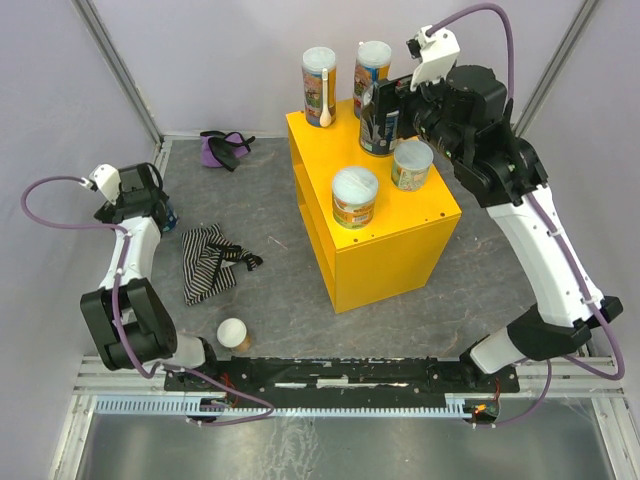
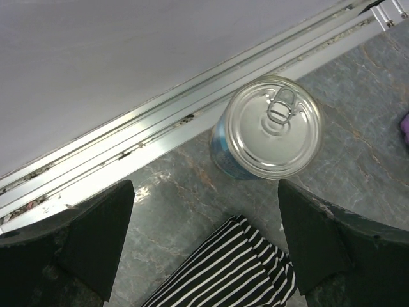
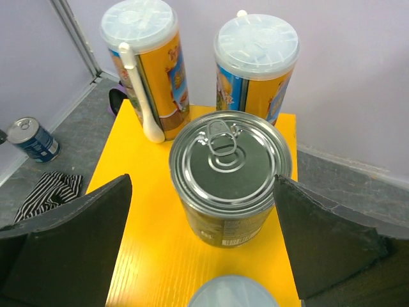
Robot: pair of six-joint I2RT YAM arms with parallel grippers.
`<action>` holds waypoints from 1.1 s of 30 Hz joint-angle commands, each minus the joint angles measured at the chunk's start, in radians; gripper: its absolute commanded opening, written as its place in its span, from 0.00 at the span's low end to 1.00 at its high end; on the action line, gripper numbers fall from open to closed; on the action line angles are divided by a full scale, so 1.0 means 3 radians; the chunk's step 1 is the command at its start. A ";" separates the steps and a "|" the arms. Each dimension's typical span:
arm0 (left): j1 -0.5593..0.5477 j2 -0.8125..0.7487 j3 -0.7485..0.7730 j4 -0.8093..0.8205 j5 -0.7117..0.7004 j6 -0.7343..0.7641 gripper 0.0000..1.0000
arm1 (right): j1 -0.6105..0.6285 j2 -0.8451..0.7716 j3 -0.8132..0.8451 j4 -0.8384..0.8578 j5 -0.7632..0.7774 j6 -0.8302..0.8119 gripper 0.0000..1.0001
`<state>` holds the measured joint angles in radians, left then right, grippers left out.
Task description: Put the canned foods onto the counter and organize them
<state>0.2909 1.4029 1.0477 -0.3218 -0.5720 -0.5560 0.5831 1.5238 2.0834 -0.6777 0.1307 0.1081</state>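
The yellow counter [image 1: 385, 235] carries two tall tubes [image 1: 319, 85] [image 1: 372, 65], two shorter tubs [image 1: 355, 197] [image 1: 411, 165] and a dark silver-topped tin [image 3: 230, 173]. My right gripper [image 3: 203, 185] is open, its fingers on either side of that tin, which stands upright on the counter [image 3: 147, 256]. A blue-labelled tin [image 2: 275, 126] stands on the grey floor by the wall rail. My left gripper [image 2: 204, 192] is open just short of it, nothing between its fingers. A small white-lidded tub [image 1: 233, 333] sits on the floor near the left arm's base.
A striped black-and-white cloth [image 1: 205, 262] lies on the floor under the left gripper. A purple cloth [image 1: 225, 148] lies at the back left. A white spoon [image 3: 137, 96] is fixed to the left tall tube. Metal rails edge the floor.
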 commanded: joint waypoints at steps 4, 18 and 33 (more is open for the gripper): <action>0.0021 0.0187 0.0331 0.0175 0.0221 0.0202 0.99 | 0.0072 -0.0268 -0.0035 0.0030 -0.0053 0.0039 0.99; 0.0157 0.0410 0.0361 0.0489 0.0962 0.0375 0.99 | 0.0099 -0.0429 -0.0099 0.0090 -0.0081 0.0049 0.99; 0.0206 0.0791 0.0511 0.0457 0.1010 0.0677 0.99 | 0.0109 -0.0435 -0.0122 0.0179 -0.0108 0.0059 0.99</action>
<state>0.3454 1.6192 1.1732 -0.2279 -0.2821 -0.4274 0.6090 1.4105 2.0331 -0.6838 0.1101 0.1188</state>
